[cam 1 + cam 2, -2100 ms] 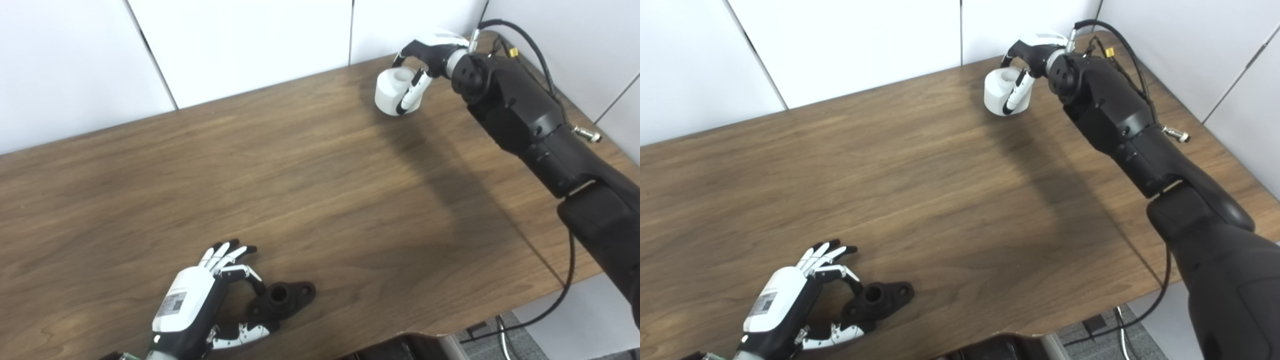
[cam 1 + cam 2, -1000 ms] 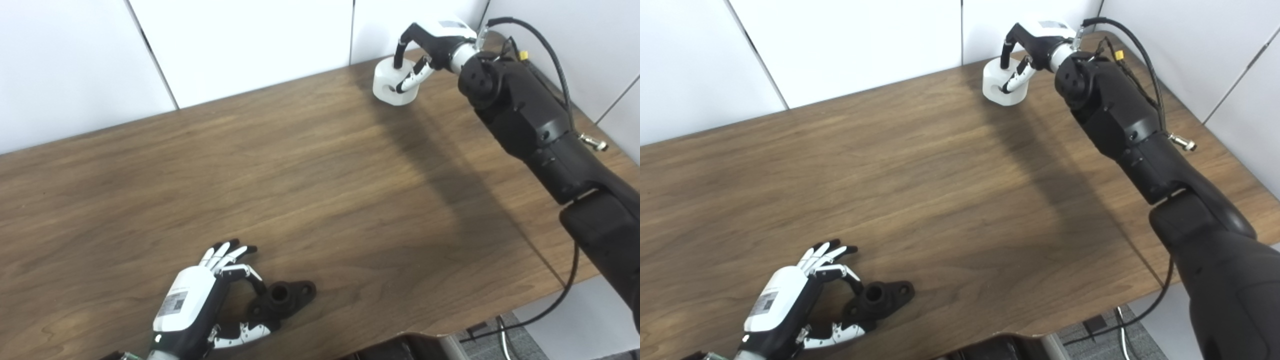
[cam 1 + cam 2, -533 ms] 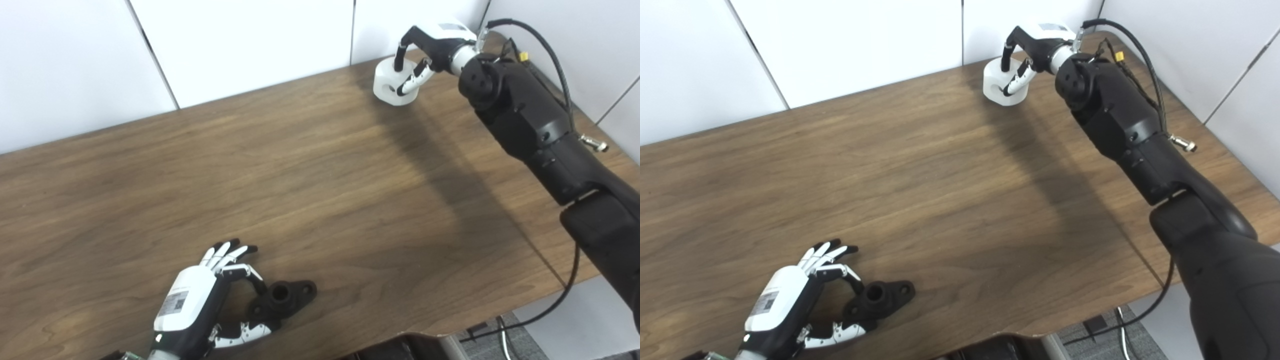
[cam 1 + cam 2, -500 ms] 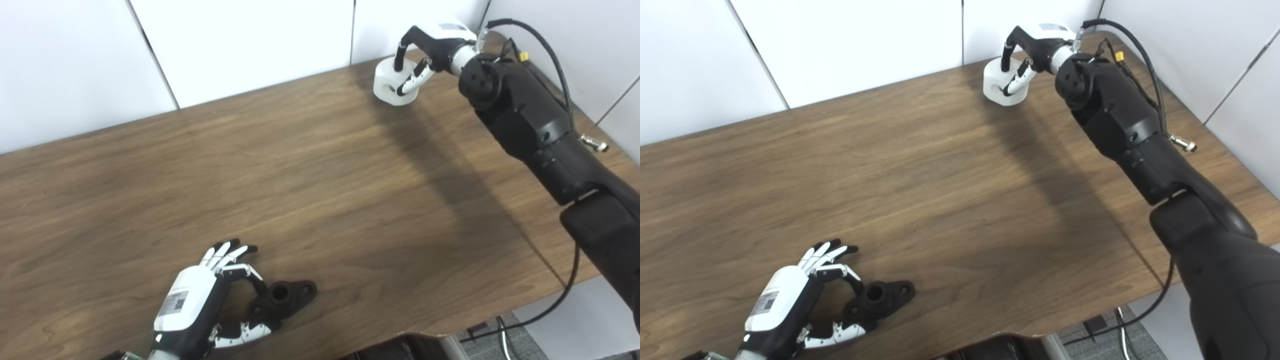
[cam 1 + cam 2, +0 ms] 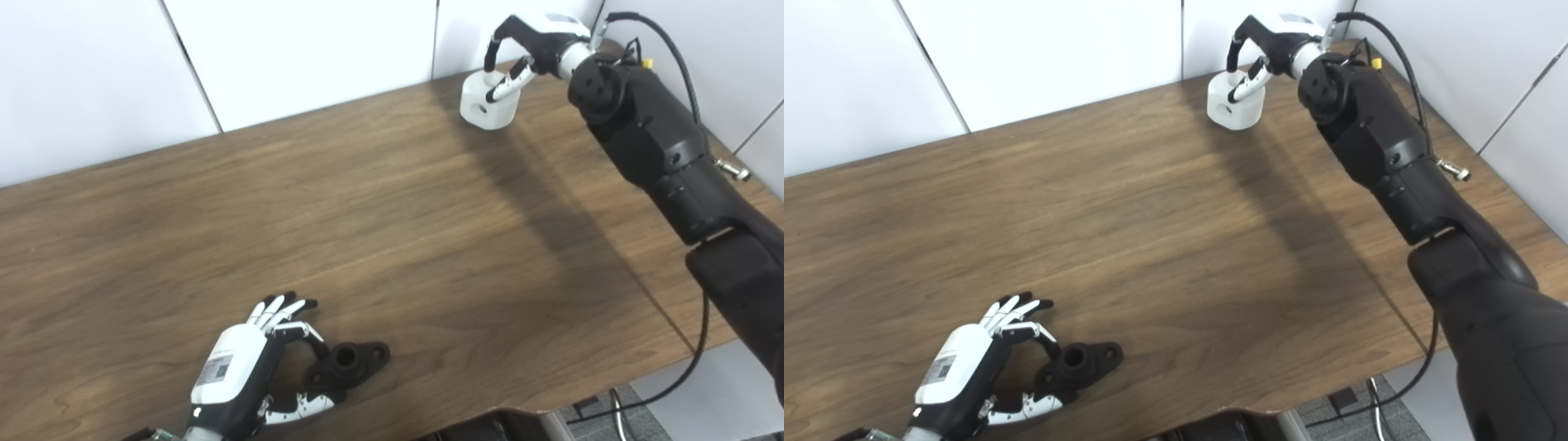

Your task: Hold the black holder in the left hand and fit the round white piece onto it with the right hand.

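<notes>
Nothing here is actually readable, sadly. The only printed thing I can spot is a small grey sticker on the white back shell of the left hand (image 5: 228, 373), looks like a label or code patch, but it's way too blurry to make out any letters or numbers. There's a similar grey patch on the white back shell of the right hand (image 5: 1274, 37), equally illegible from both views.

The left hand (image 5: 242, 380) rests low and near, its fingers spread and curled. The right arm reaches far out, and the right hand (image 5: 530, 46) bends down with fingers curled.
</notes>
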Robot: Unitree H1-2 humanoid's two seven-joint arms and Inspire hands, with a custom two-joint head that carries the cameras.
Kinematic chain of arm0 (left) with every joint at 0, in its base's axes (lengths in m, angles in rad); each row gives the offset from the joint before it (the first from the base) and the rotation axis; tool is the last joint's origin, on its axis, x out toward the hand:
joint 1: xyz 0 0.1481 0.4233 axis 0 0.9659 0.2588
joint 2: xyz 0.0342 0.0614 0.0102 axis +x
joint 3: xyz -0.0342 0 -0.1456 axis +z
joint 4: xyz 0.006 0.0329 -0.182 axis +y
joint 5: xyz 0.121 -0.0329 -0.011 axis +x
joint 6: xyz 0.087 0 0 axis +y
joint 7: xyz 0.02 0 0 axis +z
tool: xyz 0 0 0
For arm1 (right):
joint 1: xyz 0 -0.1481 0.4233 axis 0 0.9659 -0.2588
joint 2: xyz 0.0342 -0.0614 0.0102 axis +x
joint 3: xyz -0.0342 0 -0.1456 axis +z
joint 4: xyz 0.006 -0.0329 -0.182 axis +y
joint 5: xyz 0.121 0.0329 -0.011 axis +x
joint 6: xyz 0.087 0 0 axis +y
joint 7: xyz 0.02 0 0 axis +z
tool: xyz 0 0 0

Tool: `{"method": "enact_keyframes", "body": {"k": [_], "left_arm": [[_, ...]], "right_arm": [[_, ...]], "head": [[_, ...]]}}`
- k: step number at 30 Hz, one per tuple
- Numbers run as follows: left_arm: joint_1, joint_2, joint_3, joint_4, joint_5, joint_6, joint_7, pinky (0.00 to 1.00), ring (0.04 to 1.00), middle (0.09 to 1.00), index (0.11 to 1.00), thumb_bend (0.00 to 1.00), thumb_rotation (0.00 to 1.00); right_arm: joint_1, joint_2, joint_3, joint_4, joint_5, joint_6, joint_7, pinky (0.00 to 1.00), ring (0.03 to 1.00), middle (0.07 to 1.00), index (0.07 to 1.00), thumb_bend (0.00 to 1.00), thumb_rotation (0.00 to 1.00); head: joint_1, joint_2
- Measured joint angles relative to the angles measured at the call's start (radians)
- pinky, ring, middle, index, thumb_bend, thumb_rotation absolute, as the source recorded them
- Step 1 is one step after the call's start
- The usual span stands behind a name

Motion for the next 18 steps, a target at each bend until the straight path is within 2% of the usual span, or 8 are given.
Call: {"method": "enact_keyframes", "body": {"k": [4, 5, 6, 7, 9, 16, 18], "left_arm": [[0.0, -0.001, 0.0, 0.0, 0.001, 0.0, 0.0, 0.97, 0.965, 0.883, 0.493, 0.51, 0.06], [0.0, -0.001, 0.0, 0.0, 0.001, 0.0, 0.0, 0.97, 0.966, 0.883, 0.493, 0.51, 0.06], [0.0, -0.001, 0.0, 0.0, 0.001, 0.0, 0.0, 0.97, 0.965, 0.883, 0.493, 0.51, 0.06], [0.0, -0.001, 0.0, 0.0, 0.001, 0.0, 0.0, 0.97, 0.965, 0.883, 0.493, 0.51, 0.06], [0.0, -0.001, 0.0, 0.001, 0.0, -0.001, 0.002, 0.97, 0.968, 0.884, 0.493, 0.51, 0.06], [0.0, -0.001, -0.001, -0.001, 0.001, 0.0, 0.0, 0.98, 0.971, 0.886, 0.493, 0.51, 0.06], [0.0, -0.001, -0.001, -0.001, 0.001, 0.0, 0.0, 0.97, 0.969, 0.885, 0.493, 0.51, 0.06]], "right_arm": [[-0.003, 0.008, 0.0, 0.006, -0.003, 0.004, -0.011, 0.83, 0.888, 0.809, 0.493, 0.52, 0.15], [-0.003, 0.012, 0.001, 0.007, -0.005, 0.007, -0.015, 0.84, 0.895, 0.815, 0.571, 0.72, 0.19], [-0.003, 0.016, 0.001, 0.007, -0.009, 0.013, -0.015, 0.86, 0.905, 0.821, 0.631, 0.85, 0.22], [-0.003, 0.022, 0.002, 0.008, -0.014, 0.025, -0.016, 0.86, 0.908, 0.823, 0.651, 0.89, 0.23], [-0.003, 0.029, 0.009, 0.009, -0.028, 0.045, -0.013, 0.89, 0.927, 0.836, 0.714, 0.93, 0.28], [-0.019, 0.027, 0.072, 0.008, -0.088, 0.141, 0.071, 0.93, 0.965, 0.893, 0.809, 0.96, 0.39], [-0.023, 0.023, 0.088, 0.008, -0.103, 0.149, 0.1, 0.93, 0.976, 0.917, 0.831, 0.98, 0.42]], "head": [[0.002, 0.002], [0.003, 0.003], [0.002, 0.002], [0.002, 0.002], [0.002, 0.003], [0.0, 0.005], [0.0, 0.005]]}}
